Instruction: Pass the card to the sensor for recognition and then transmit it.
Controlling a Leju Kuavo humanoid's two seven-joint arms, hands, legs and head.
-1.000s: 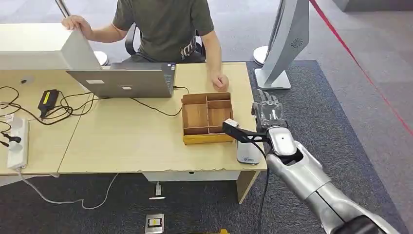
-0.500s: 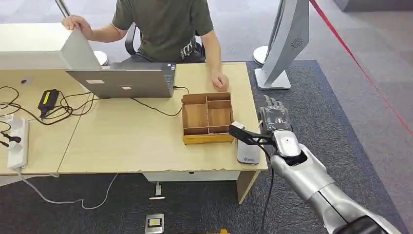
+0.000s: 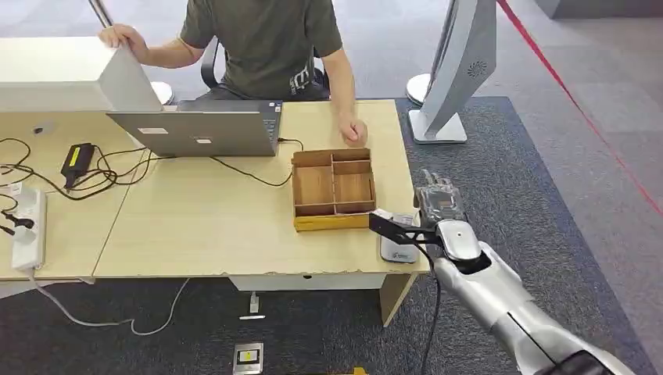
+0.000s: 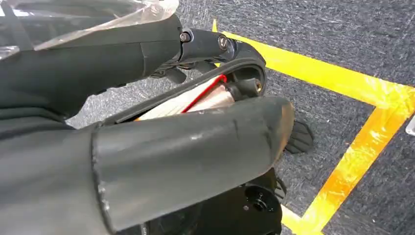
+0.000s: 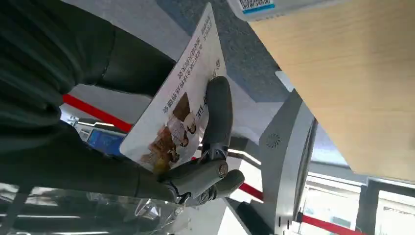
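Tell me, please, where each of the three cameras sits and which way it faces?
Head view: high on the body, looking down at the desk; the right hand shows.
Left wrist view: looks down at yellow floor tape past dark body parts.
Right wrist view: behind the right hand, which holds the card.
Shared by head and right wrist: sensor, desk.

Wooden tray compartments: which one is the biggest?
The tall compartment on the laptop side of the wooden tray; the others are smaller, shallower cells.

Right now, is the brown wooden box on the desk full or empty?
Empty. From the head view, the wooden box is open on top, and every compartment shows only bare wood inside.
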